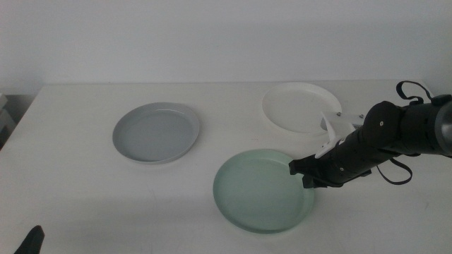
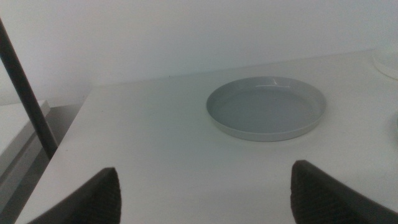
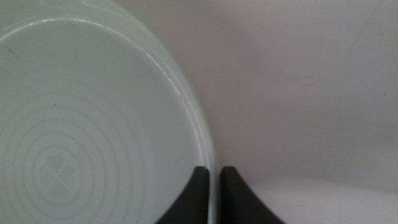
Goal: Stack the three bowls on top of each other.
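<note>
Mint green bowl (image 1: 263,191) nearest the desk's (image 1: 85,197) front edge, right tool (image 1: 305,173) clamped on its right rim. White bowl (image 1: 300,106) behind it; grey-blue bowl (image 1: 156,132) well left. All empty, unstacked. Left tool (image 2: 205,190) spread apart, front-left corner.

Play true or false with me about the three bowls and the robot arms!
1. The right gripper has its fingers on the rim of the mint green bowl. True.
2. The bowls are already stacked. False: the grey-blue bowl, the white bowl and the green one lie apart on the table.
3. The left gripper holds the grey-blue bowl. False: it is open and empty, short of the bowl.
4. The white bowl is the farthest back. True.
</note>
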{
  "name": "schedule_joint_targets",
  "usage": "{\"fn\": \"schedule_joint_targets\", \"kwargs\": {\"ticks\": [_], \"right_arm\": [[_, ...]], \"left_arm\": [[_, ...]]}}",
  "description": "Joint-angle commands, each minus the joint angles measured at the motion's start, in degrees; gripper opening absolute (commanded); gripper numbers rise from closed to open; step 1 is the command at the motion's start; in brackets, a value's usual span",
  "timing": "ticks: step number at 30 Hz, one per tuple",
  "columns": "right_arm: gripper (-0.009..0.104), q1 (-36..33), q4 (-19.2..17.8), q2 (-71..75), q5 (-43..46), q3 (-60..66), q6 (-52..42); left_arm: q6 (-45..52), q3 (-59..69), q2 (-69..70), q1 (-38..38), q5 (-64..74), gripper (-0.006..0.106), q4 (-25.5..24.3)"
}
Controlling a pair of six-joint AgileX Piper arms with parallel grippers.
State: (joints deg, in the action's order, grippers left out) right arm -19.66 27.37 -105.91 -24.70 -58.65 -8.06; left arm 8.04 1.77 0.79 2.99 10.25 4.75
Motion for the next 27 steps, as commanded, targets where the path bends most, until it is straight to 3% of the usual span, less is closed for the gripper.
{"fn": "schedule_joint_targets", "kwargs": {"ticks": [1, 6, 10, 21, 27], "right_arm": [[0.014, -0.24, 0.17, 2.39, 1.67, -1.27, -0.19], [0.044, -0.01, -0.2, 3.0, 1.59, -2.33, -0.19], [0.059, 1.34, -4.05, 5.48, 1.18, -6.54, 0.1], [0.06, 13.48, -13.35, -3.35, -11.28, -33.18, 5.22], [0.059, 15.46, -14.88, -15.32, -17.28, -49.31, 5.83]], "left_arm": [[-0.47, -0.27, 0.26, -0.06, -4.08, 0.105, 0.37], [-0.47, -0.27, 0.26, -0.06, -4.08, 0.105, 0.37], [-0.47, -0.27, 0.26, -0.06, -4.08, 0.105, 0.37], [-0.47, -0.27, 0.26, -0.06, -4.08, 0.105, 0.37], [-0.47, -0.27, 0.26, -0.06, -4.08, 0.105, 0.37]]}}
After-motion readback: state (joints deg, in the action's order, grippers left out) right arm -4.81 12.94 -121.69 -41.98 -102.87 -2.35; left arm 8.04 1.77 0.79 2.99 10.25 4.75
